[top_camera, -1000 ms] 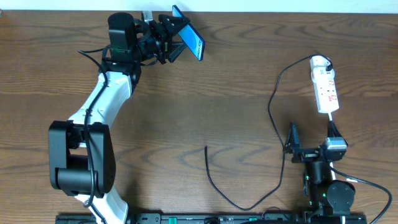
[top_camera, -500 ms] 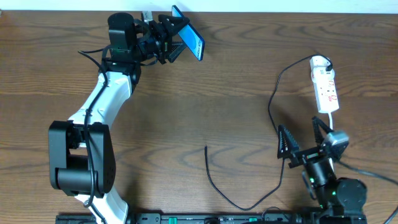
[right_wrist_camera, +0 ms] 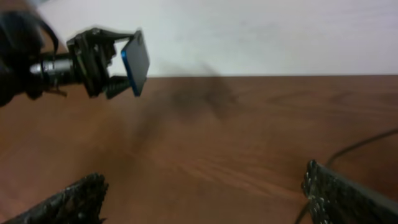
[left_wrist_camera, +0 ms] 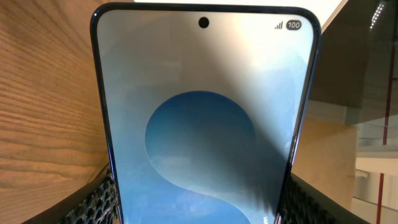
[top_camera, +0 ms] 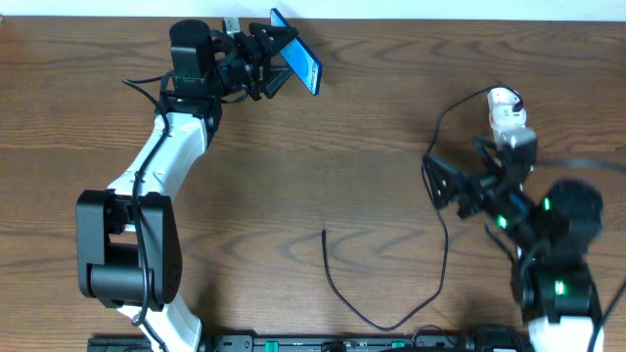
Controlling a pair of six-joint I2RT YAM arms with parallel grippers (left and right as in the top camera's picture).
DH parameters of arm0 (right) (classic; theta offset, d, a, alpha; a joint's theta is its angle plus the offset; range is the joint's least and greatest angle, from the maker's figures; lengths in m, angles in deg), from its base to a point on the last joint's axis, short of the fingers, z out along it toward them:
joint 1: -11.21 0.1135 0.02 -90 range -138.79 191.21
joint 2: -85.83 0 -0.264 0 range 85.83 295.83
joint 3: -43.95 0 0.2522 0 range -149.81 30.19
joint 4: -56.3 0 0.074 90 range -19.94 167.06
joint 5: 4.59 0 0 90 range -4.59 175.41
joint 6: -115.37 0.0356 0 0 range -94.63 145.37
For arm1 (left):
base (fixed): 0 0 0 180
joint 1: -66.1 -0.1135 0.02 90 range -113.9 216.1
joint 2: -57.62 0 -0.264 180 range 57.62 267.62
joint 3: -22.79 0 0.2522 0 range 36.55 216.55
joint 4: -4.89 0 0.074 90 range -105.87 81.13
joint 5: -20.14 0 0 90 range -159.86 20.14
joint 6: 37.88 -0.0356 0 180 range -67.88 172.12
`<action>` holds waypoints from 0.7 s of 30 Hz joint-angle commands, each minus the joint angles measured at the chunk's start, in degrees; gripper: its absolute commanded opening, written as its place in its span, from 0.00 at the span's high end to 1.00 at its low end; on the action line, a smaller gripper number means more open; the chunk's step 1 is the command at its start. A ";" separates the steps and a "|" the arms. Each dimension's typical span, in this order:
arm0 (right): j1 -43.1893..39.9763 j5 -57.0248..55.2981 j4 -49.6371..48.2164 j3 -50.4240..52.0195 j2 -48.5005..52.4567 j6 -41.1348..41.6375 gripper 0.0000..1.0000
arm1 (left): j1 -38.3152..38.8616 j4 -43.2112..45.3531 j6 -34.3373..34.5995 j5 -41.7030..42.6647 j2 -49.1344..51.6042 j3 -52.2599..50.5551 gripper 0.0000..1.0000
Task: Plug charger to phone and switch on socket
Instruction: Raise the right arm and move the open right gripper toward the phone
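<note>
Inside left tool (top_camera: pixel 278 61), the phone (top_camera: pixel 303 66).

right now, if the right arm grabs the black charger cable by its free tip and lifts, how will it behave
Probably floppy: the charger lies in loose curves on the table, so it would likely sag and trail behind. Its plug tip looks small and thin, so it may twist or slip when pinched.
</note>
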 commanded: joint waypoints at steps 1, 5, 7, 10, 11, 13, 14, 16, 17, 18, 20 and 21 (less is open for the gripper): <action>1.03 8.24 0.28 -4.24 8.31 -5.79 0.01 | 0.02 0.74 0.33 0.68 -2.03 0.57 0.92; 1.36 13.44 0.26 -8.28 18.40 -9.20 0.01 | 0.02 0.74 0.35 0.66 -2.03 0.57 0.93; 2.03 14.53 -0.13 -9.99 22.36 -10.29 0.01 | 0.02 0.74 0.35 0.63 -2.03 0.57 0.92; 3.85 14.56 -0.24 -12.74 26.97 -11.61 0.01 | 0.04 0.72 0.55 0.42 -2.03 0.57 0.93; 4.61 14.56 -0.33 -13.64 28.13 -12.37 0.01 | 0.20 0.72 0.52 0.11 -2.03 0.57 0.93; 6.03 14.51 -0.42 -15.10 29.68 -13.73 0.01 | 0.63 0.72 0.57 -0.63 -2.03 0.57 0.93; 6.80 14.51 -0.42 -15.87 30.38 -14.67 0.01 | 0.87 0.72 0.55 -1.01 -2.03 0.57 0.93; 8.09 14.36 -0.46 -17.20 31.50 -16.76 0.01 | 1.57 0.72 0.55 -1.77 -2.03 0.57 0.93; 8.61 14.25 -0.63 -17.66 31.93 -17.68 0.01 | 1.92 0.72 0.55 -2.03 -2.03 0.57 0.93; 9.07 14.27 -1.22 -17.90 32.39 -18.45 0.01 | 2.29 0.72 0.55 -2.34 -2.03 0.57 0.93; 9.90 14.27 -3.32 -17.97 33.29 -19.06 0.01 | 2.97 0.72 0.57 -2.67 -2.03 0.57 0.93; 10.23 14.29 -4.15 -17.97 33.68 -19.21 0.01 | 3.34 0.72 0.57 -2.80 -2.03 0.57 0.93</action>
